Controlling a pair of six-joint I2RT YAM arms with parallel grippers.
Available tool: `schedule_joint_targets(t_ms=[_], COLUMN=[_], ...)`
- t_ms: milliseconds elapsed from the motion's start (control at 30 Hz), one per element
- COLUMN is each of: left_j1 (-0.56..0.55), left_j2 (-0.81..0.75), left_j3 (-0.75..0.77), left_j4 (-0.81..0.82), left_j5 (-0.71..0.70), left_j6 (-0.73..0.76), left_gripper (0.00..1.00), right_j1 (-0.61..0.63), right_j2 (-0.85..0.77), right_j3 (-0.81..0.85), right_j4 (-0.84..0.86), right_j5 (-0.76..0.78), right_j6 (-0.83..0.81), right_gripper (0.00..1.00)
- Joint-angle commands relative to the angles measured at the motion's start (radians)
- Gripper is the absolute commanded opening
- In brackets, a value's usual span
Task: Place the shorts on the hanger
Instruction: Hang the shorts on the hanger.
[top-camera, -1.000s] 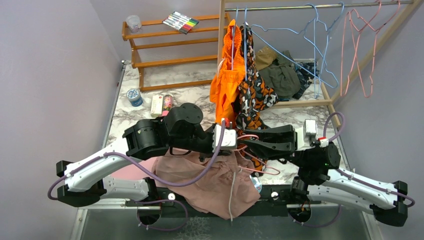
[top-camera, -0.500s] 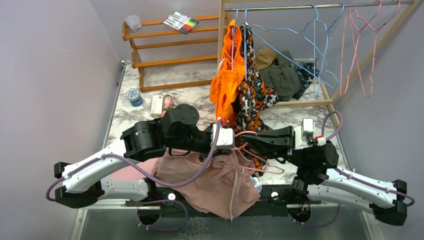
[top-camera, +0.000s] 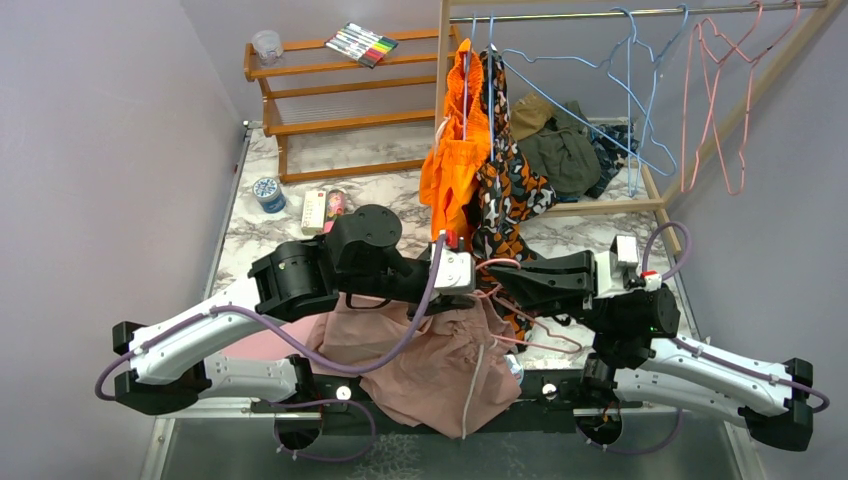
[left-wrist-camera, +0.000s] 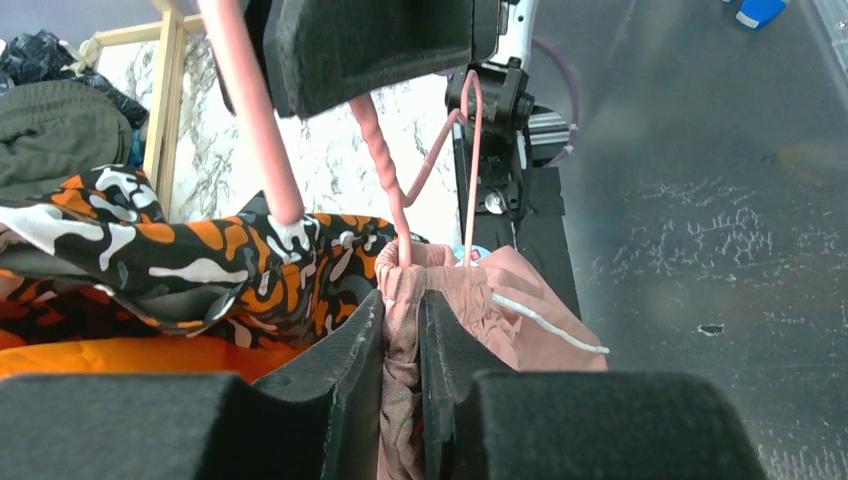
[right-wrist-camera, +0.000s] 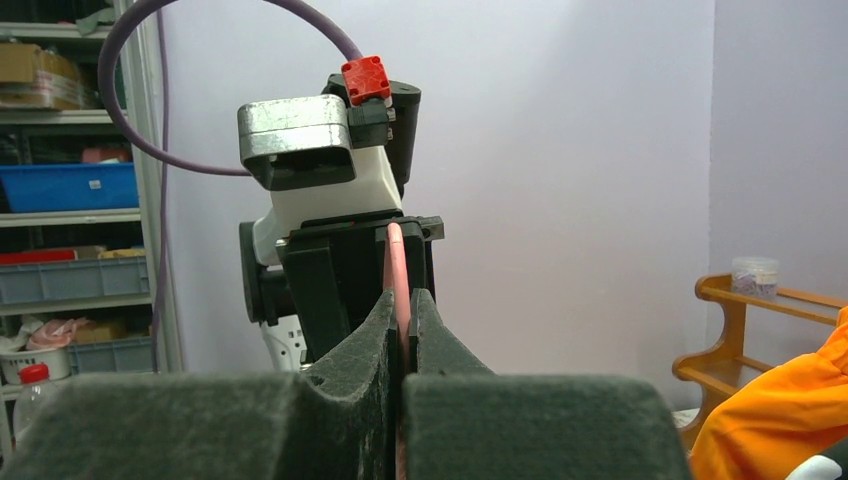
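The dusty-pink shorts (top-camera: 430, 355) hang off the table's near edge, white drawstring (top-camera: 472, 385) dangling. My left gripper (top-camera: 476, 290) is shut on their gathered waistband (left-wrist-camera: 440, 275), bunched between its jaws (left-wrist-camera: 403, 320). The thin pink wire hanger (top-camera: 535, 330) lies partly over the shorts. Its wire runs down into the waistband in the left wrist view (left-wrist-camera: 385, 165). My right gripper (top-camera: 494, 282) faces the left one closely and is shut on the hanger wire (right-wrist-camera: 397, 265), which stands up between its jaws (right-wrist-camera: 402, 300).
The orange garment (top-camera: 450, 165) and camouflage garment (top-camera: 505, 190) hang on a rail just behind the grippers. Light-blue hangers (top-camera: 630, 90) and more pink hangers (top-camera: 715, 100) hang further right. Olive clothes (top-camera: 560, 150), a wooden shelf (top-camera: 330, 110) and a tin (top-camera: 268, 193) stand behind.
Both grippers shifted slightly left, then back right and a little up, still holding. The shorts rose a little, the drawstring swung right, and the hanger's lower loop moved right.
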Motion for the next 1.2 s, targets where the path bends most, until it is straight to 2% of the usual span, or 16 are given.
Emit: schedule_joint_targets(t_ms=[0, 467, 567, 633, 833, 1033, 1100, 1167], left_j1=[-0.005, -0.005, -0.005, -0.004, -0.004, -0.005, -0.005, -0.004], left_j2=[0.013, 0.029, 0.028, 0.025, -0.006, -0.081, -0.116, -0.149], left_j3=[0.001, -0.046, -0.059, -0.071, -0.12, -0.193, -0.227, -0.255], left_j4=[0.114, 0.144, 0.144, 0.143, 0.17, 0.246, 0.278, 0.303], left_j5=[0.054, 0.089, 0.089, 0.085, 0.05, -0.056, -0.094, -0.13], left_j6=[-0.012, -0.033, -0.035, -0.036, -0.049, -0.069, -0.075, -0.08], left_gripper=[0.21, 0.23, 0.16, 0.0, 0.0, 0.0, 0.0, 0.0], right_j1=[0.0, 0.0, 0.0, 0.0, 0.0, 0.0, 0.0, 0.0], right_j2=[0.009, 0.03, 0.033, 0.035, 0.037, 0.031, 0.03, 0.029], right_j3=[0.003, -0.001, 0.002, 0.003, 0.005, 0.013, 0.02, 0.027], right_j4=[0.031, 0.089, 0.089, 0.085, 0.062, 0.016, -0.009, -0.029], right_j5=[-0.001, -0.026, -0.036, -0.038, -0.058, -0.07, -0.071, -0.068], right_j6=[0.02, 0.054, 0.056, 0.056, 0.039, 0.007, -0.001, -0.006], right_gripper=[0.01, 0.01, 0.01, 0.01, 0.01, 0.01, 0.03, 0.1])
